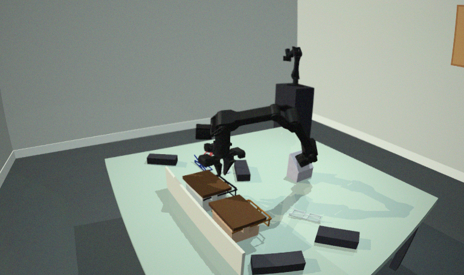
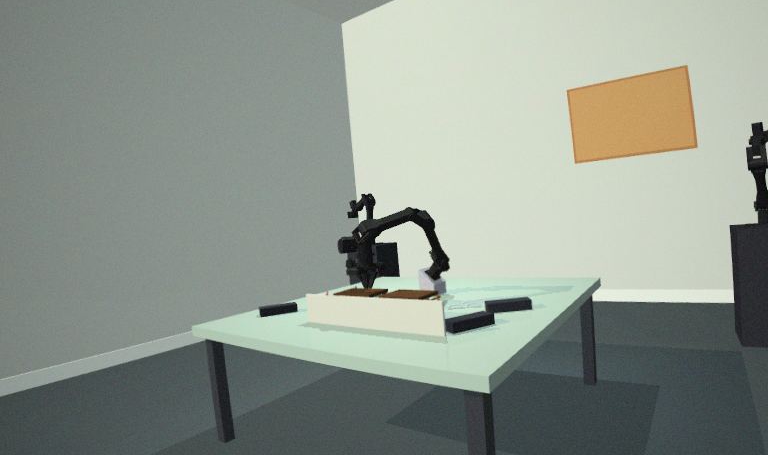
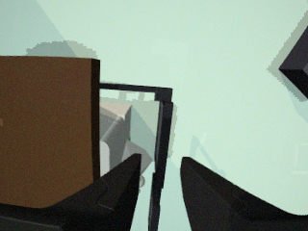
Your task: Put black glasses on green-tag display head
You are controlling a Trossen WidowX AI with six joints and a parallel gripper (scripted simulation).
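The black glasses (image 1: 232,186) (image 3: 166,122) sit at the front of the farther display head, whose flat brown top (image 1: 206,183) (image 2: 360,292) (image 3: 45,129) faces up. Their thin frame runs along the head's front edge, with the pale face showing through a lens in the wrist view. My gripper (image 1: 222,171) (image 2: 367,283) (image 3: 161,162) points down just above that frame. Its fingers stand a little apart, with the frame bar in the gap below them, and they are not pinching it. I cannot see a green tag in any view.
The second head (image 1: 236,212) (image 2: 408,294) wears orange glasses (image 1: 261,212) close beside the first. A white backboard (image 1: 202,214) (image 2: 376,314) stands behind both heads. Blue glasses (image 1: 198,164) and clear glasses (image 1: 306,214) lie on the table, with dark blocks (image 1: 241,170) (image 1: 162,159) (image 1: 336,237) scattered around.
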